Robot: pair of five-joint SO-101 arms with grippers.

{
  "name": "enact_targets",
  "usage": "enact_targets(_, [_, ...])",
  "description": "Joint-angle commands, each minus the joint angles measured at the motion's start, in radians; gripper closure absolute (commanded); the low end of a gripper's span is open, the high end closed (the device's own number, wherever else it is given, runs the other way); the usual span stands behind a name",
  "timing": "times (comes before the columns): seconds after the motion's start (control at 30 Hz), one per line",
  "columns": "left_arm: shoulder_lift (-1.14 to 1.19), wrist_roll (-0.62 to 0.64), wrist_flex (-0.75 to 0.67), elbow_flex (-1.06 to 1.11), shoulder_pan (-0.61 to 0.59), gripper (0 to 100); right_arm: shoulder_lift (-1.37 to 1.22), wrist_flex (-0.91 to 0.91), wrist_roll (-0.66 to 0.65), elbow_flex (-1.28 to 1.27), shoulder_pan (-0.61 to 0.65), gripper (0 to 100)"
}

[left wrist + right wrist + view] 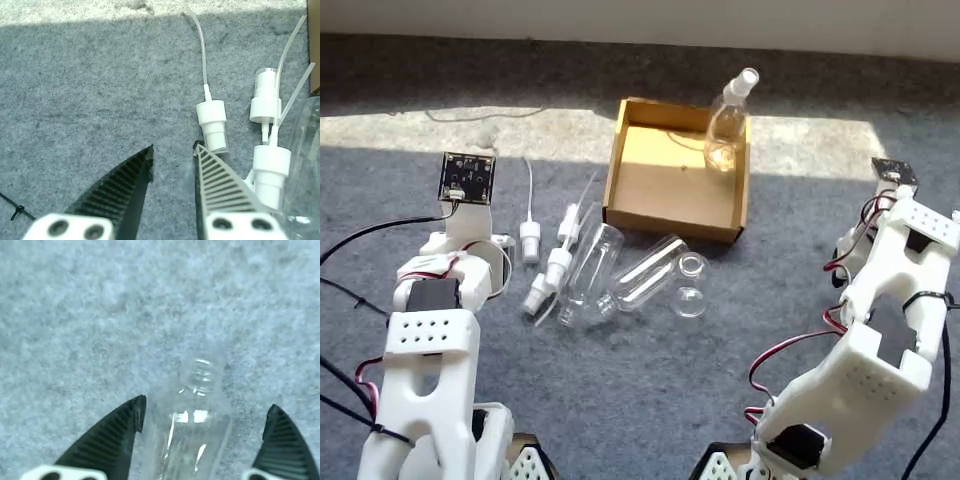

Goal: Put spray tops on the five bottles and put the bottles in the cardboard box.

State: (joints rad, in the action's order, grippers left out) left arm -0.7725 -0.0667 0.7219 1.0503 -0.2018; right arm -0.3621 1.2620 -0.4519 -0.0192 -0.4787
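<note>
Bottle point(192, 425) without a top lies between the fingers of my right gripper point(207, 405), which are wide open on both sides of it. My left gripper point(174, 147) is partly open and holds nothing, just beside four spray tops point(212, 122) on the carpet point(720, 380). One capped bottle point(728, 125) stands in the far right corner of the cardboard box point(670, 225).

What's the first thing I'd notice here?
Probably the cardboard box, half in sunlight, with one capped bottle in its far right corner. In front of it, clear bottles and white spray tops lie in a jumble on the grey carpet. Another uncapped bottle sits between the right gripper's open fingers.
</note>
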Motion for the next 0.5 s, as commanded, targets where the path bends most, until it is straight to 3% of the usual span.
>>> enact_targets(0.0, [-0.012, -0.005, -0.015, -0.005, 0.021, 87, -0.05, -0.013, 0.009, 0.045, -0.004, 67.3])
enact_targets(0.13, [-0.012, -0.005, -0.014, -0.005, 0.021, 87, -0.09, -0.013, 0.009, 0.045, -0.002, 68.0])
enact_targets(0.47, [-0.01, -0.005, -0.014, -0.005, 0.021, 87, -0.087, -0.013, 0.005, 0.047, -0.005, 87.9])
